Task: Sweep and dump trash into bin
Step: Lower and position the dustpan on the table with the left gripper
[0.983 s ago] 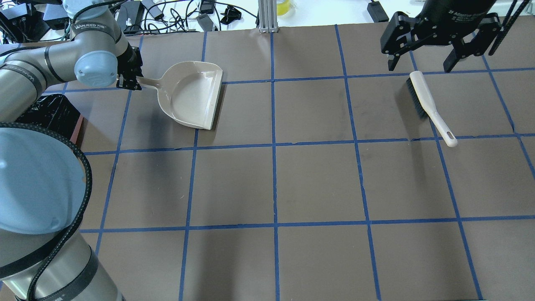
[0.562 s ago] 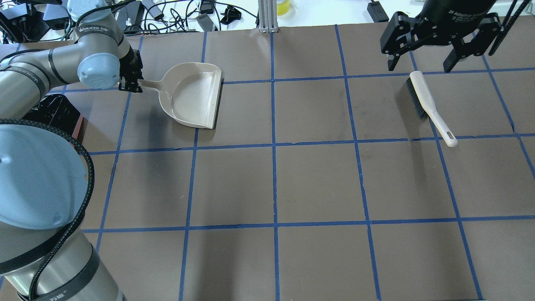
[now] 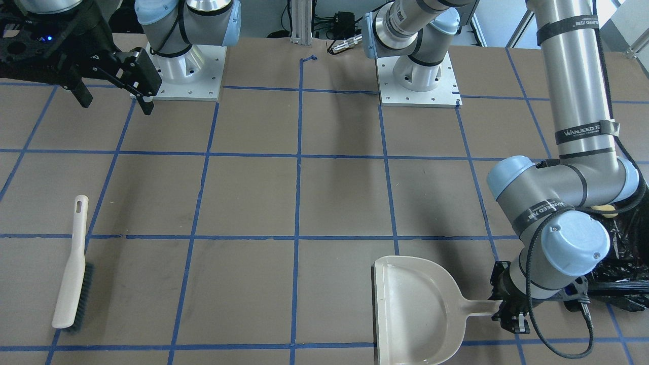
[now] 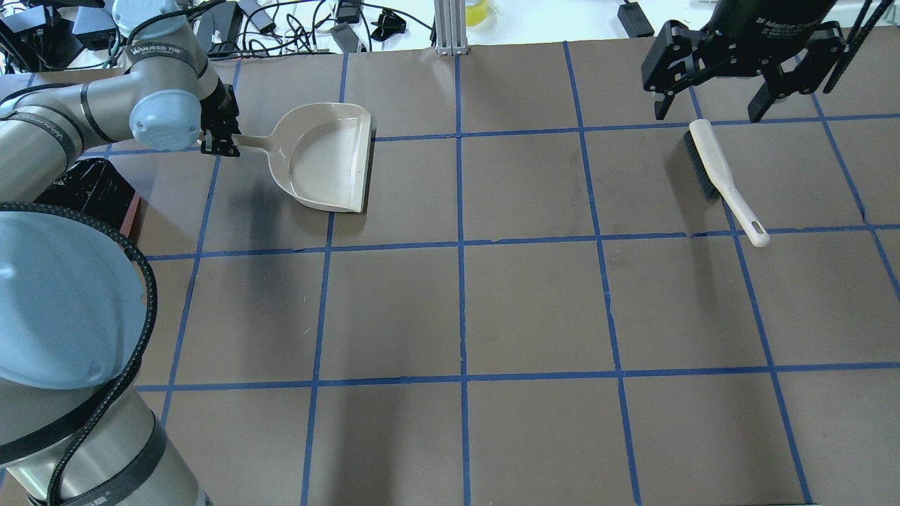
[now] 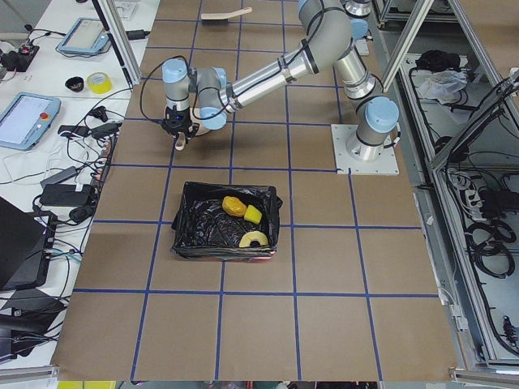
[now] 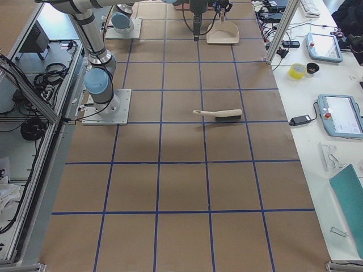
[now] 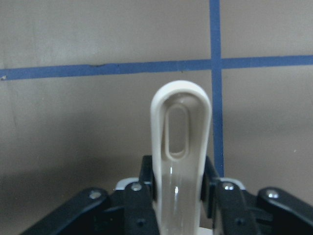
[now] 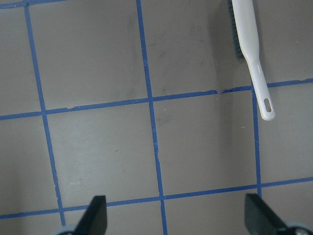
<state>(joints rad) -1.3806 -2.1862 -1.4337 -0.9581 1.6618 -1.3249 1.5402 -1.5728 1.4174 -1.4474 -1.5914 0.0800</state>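
My left gripper (image 4: 223, 144) is shut on the handle (image 7: 181, 147) of the empty beige dustpan (image 4: 323, 158), which also shows in the front view (image 3: 416, 314). The bin (image 5: 182, 219), lined with a black bag, stands on the table by the left arm; its bag also shows in the overhead view (image 4: 91, 186). The trash lies inside the bin: an orange lump (image 5: 233, 206), a yellow sponge block (image 5: 253, 215) and a pale crescent (image 5: 254, 239). My right gripper (image 4: 708, 114) is open and empty, held high beside the cream hand brush (image 4: 717, 172).
The brush lies flat on the table's right side, also in the right wrist view (image 8: 249, 44). Cables and devices lie beyond the table's far edge (image 4: 281, 28). A metal post (image 4: 450, 28) stands at the far middle.
The left arm has shifted slightly and the dustpan has turned a little in its grip. The right gripper and brush have not moved.
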